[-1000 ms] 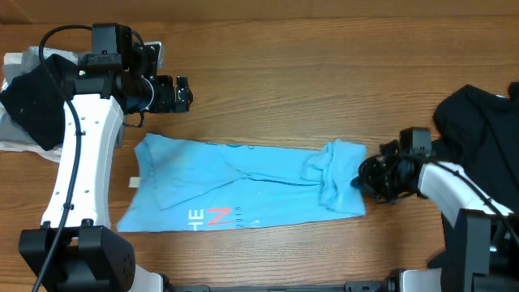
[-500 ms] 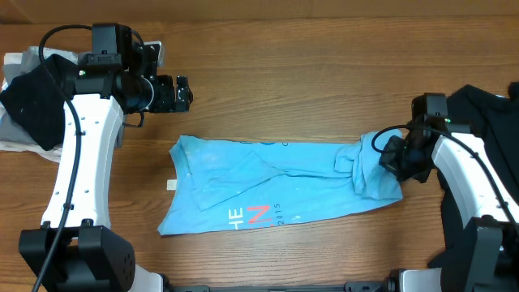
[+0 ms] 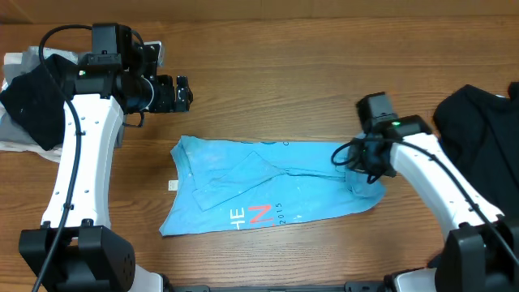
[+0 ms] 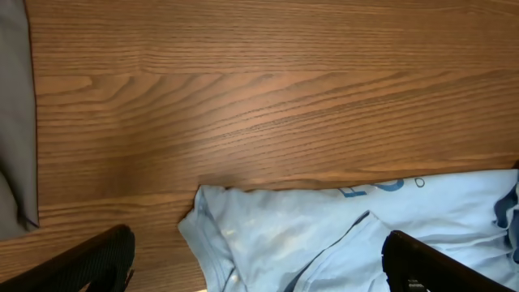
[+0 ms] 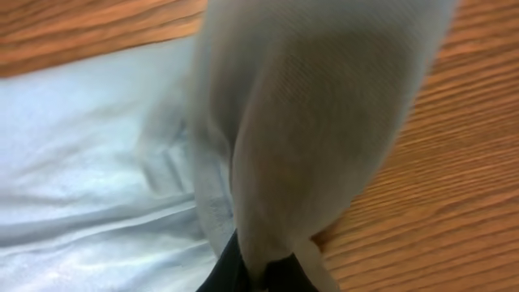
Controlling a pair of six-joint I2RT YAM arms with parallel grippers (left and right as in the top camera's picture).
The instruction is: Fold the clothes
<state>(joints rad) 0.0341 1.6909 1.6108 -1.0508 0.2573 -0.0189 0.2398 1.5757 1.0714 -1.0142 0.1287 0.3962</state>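
Observation:
The light blue T-shirt (image 3: 268,191) lies spread across the middle of the table, with coral and white lettering (image 3: 253,215) near its front edge. My right gripper (image 3: 359,159) is shut on the shirt's bunched right end, which is lifted. In the right wrist view that fabric (image 5: 316,113) hangs bunched over the closed gripper (image 5: 263,277). My left gripper (image 3: 183,92) hovers open behind the shirt's left end, holding nothing. Its wrist view shows the shirt's corner (image 4: 324,235) between the wide-apart fingers (image 4: 89,264). A black garment (image 3: 480,122) is heaped at the right edge.
A dark cloth (image 3: 32,97) lies on pale fabric (image 3: 12,134) at the far left, behind the left arm. Bare wood table (image 3: 292,73) stretches behind the shirt, with a narrower strip in front of it.
The right gripper dragged the shirt to the right, then swung back left with the bunched end still in its grip. The left arm has not moved.

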